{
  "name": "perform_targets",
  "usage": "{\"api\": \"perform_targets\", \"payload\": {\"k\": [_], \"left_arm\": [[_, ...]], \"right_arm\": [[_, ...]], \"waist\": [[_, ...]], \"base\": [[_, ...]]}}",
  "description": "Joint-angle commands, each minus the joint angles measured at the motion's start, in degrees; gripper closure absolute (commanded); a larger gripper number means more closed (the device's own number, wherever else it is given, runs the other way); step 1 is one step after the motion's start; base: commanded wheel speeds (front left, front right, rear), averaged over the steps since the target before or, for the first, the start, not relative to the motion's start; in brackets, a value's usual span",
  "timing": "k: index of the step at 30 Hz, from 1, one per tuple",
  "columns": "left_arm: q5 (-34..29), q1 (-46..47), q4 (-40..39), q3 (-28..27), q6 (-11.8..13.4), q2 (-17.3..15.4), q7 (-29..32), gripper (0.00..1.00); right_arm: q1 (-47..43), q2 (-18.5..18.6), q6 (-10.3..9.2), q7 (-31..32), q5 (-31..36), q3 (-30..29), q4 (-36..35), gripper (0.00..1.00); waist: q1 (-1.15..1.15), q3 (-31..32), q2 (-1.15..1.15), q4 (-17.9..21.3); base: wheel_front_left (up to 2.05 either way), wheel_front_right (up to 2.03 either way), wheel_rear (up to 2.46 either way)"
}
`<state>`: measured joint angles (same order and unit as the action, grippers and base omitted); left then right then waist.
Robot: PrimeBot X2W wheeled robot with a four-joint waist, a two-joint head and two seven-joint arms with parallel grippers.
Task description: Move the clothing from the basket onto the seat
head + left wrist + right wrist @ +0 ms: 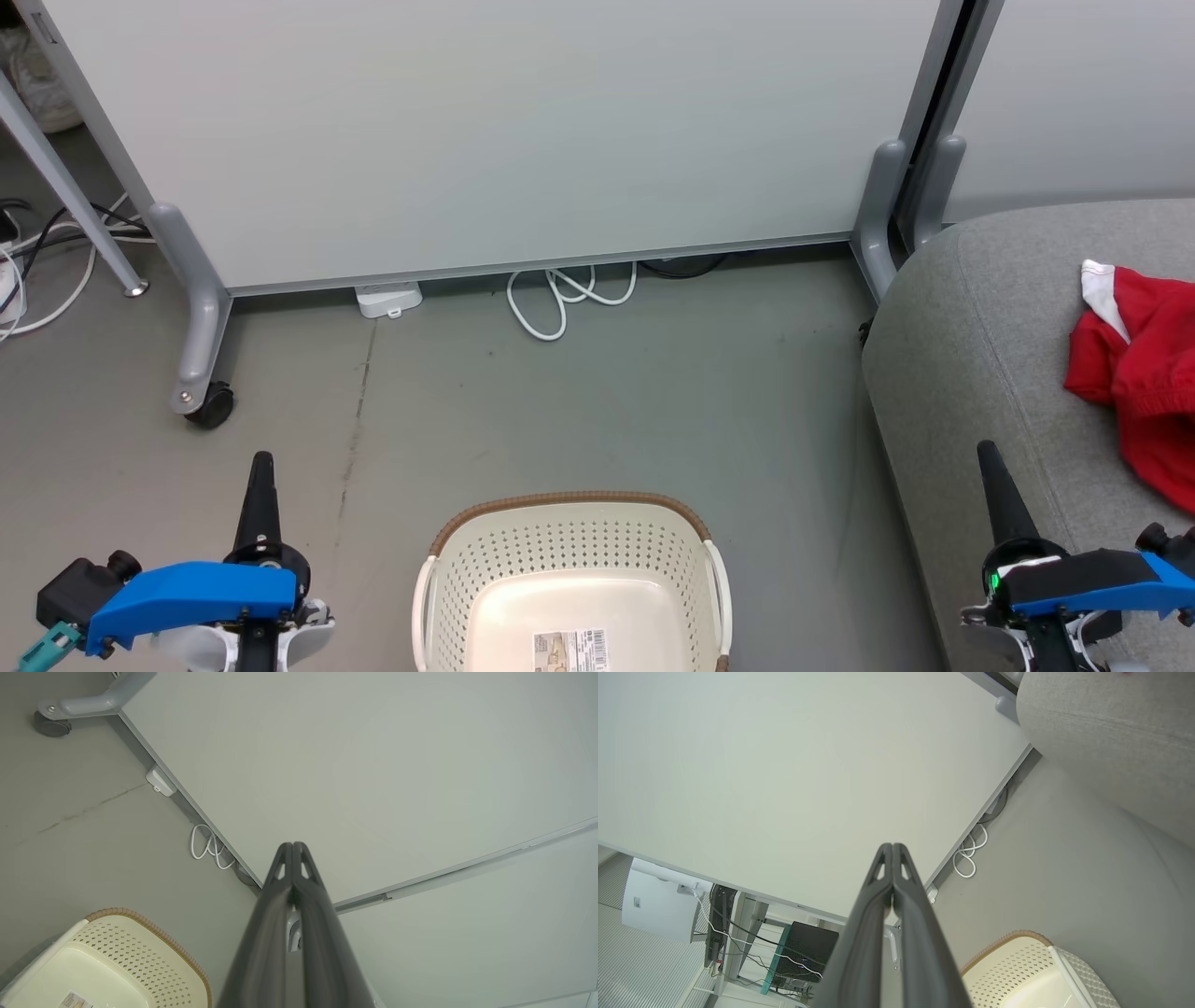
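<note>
Grey floor (607, 401) underfoot, faintly scuffed, with a pale partition panel (513, 140) across 12 o'clock.

Clenched left fingers (260, 504) at 7 o'clock of the head view, tips pressed together, grasping nothing, pointing toward 12. Same pair in the left wrist view (275, 914), closed at the tips, seen against the panel.

Clenched right fingers (1004, 504) at 5 o'clock, likewise empty, seen against the near edge of the seat (980, 317). In the right wrist view (873, 914), tips touching.

Between the two pairs, at 6 o'clock, the basket (569, 551) on the floor: cream, perforated, brown rim, a label (569, 649) on its bottom, apart from both pairs. At 7 o'clock in the left wrist view (140, 961), at 5 o'clock in the right wrist view (1008, 970).

Further out, at 3 o'clock, the grey fabric seat with rounded edge, at 1 o'clock in the right wrist view (1101, 728). On it, hard against the frame edge at 3 o'clock, the clothing (1144, 373): crumpled red heap with white trim, partly cut off, well apart from the basket.

Beyond, at the panel's foot, white cable loops (560, 303) at 12 o'clock, a small white box (387, 299) at 11, a caster (210, 406) at 9.
</note>
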<state>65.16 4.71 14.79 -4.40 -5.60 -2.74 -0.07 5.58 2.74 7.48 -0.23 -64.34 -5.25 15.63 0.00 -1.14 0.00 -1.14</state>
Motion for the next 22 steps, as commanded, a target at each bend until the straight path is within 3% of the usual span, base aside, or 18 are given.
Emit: {"api": "perform_targets", "payload": {"k": [1,22], "left_arm": [[1.6,1.2,-0.8,-0.3,-0.1,-0.2,0.4,1.0],[12.9,1.7,-1.6,-1.3,-0.2,-0.2,3.2,1.0]], "right_arm": [[1.1,0.2,0.02,0.4,-1.9,-0.2,-0.7,1.0],[1.5,0.2,0.02,3.4,-13.4,-0.8,-0.9,1.0]], "waist": [[0.0,0.0,0.0,0.0],[0.0,0.5,0.0,0.5]], "base": [[0.0,0.0,0.0],[0.0,0.0,0.0]]}}
